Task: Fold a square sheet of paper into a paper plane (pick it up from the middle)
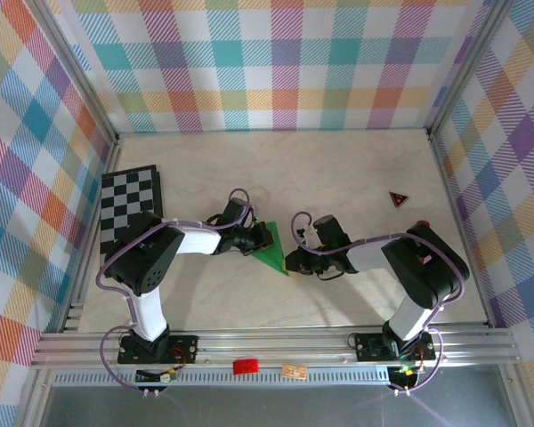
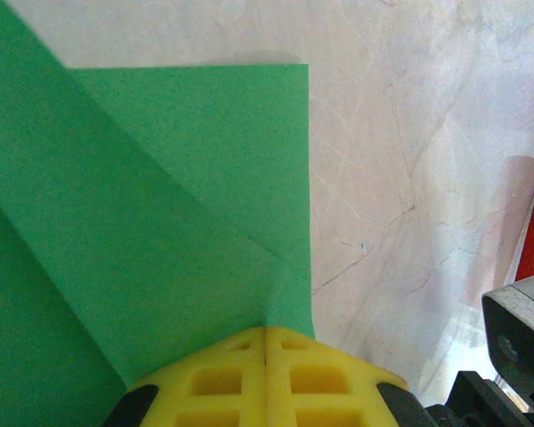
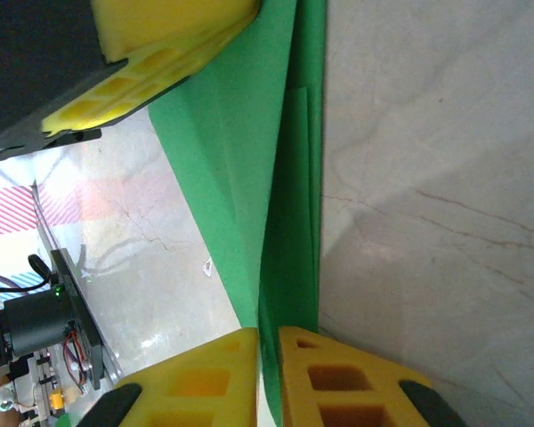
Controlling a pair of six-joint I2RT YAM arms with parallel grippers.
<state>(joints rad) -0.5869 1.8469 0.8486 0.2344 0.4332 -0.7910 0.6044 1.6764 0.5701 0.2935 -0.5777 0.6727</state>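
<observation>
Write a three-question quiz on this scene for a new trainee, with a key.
1. True or false: the green paper lies as a flat, unfolded square.
2. On whose side of the table does the chessboard lie? A) the left arm's B) the right arm's C) dead centre
3. Fill in: the left gripper is shut on the ____.
Key: 1 false; 2 A; 3 green paper.

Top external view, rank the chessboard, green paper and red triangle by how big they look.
1. chessboard, largest, though partly hidden
2. green paper, also partly covered
3. red triangle, clearly smallest
</observation>
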